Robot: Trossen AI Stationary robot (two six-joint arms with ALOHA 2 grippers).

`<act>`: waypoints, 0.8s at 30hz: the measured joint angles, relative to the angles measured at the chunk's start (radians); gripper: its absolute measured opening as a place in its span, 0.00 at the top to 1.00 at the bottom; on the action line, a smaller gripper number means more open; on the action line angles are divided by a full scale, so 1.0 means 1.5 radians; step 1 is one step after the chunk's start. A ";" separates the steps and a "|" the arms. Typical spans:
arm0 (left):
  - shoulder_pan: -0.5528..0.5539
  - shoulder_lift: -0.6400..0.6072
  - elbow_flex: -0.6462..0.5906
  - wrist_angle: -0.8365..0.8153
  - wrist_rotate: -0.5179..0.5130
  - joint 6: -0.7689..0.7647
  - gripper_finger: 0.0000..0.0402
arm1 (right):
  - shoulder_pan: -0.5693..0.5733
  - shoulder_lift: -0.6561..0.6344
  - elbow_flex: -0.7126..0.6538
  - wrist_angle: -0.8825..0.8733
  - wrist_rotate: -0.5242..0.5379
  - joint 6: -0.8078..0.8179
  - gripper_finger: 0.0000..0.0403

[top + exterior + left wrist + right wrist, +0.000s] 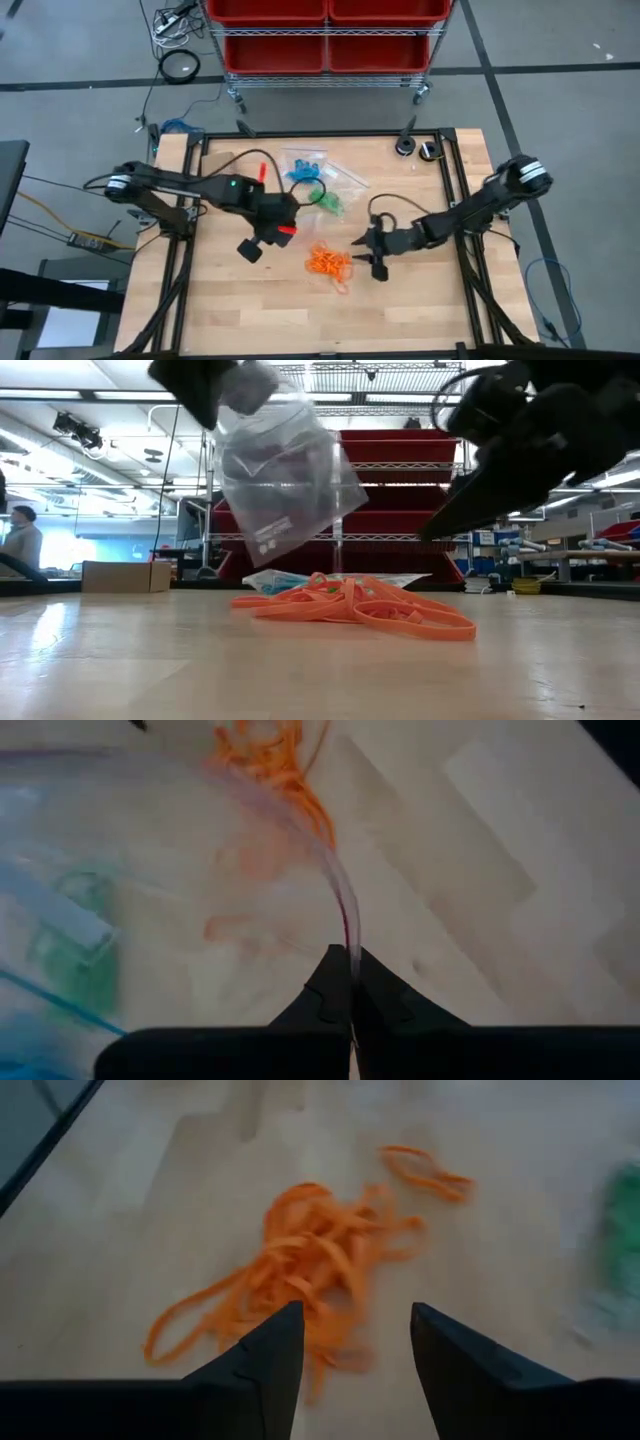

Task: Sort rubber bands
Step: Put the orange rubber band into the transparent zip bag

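One orange band pile (pixel 328 263) mid-table; right gripper (pixel 347 1342) at its 3 o'clock, fingers parted, empty; left gripper (pixel 349 982) pinches clear bag (pixel 285 470).

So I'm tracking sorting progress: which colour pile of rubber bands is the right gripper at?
The orange rubber bands: the right gripper sits open beside them; the green and blue piles lie farther away.

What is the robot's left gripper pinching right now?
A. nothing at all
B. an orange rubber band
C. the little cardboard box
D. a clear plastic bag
D: the left gripper is shut on the edge of a clear plastic bag, which hangs lifted above the pile of orange rubber bands on the table.
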 joint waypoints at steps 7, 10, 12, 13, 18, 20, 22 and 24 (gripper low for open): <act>-0.040 -0.020 -0.130 0.082 -0.008 -0.069 1.00 | -0.014 0.122 0.088 0.006 -0.012 -0.057 0.60; -0.056 -0.019 -0.163 0.132 -0.014 -0.086 1.00 | -0.031 0.153 0.109 0.003 -0.009 -0.060 0.61; -0.067 -0.019 -0.172 0.154 -0.017 -0.097 1.00 | -0.043 0.168 0.118 0.004 -0.009 -0.060 0.61; -0.071 -0.019 -0.173 0.162 -0.019 -0.102 1.00 | -0.049 0.175 0.123 0.005 -0.009 -0.059 0.61; -0.090 -0.019 -0.172 0.173 -0.036 -0.108 1.00 | -0.068 0.186 0.125 0.003 -0.061 -0.059 0.67; -0.094 -0.019 -0.171 0.177 -0.044 -0.105 1.00 | -0.071 0.188 0.130 0.003 -0.090 -0.059 0.72; -0.093 -0.019 -0.171 0.175 -0.054 -0.098 1.00 | -0.072 0.189 0.132 0.003 -0.107 -0.059 0.78; -0.093 -0.019 -0.171 0.175 -0.058 -0.084 1.00 | -0.072 0.189 0.135 0.001 -0.114 -0.059 0.84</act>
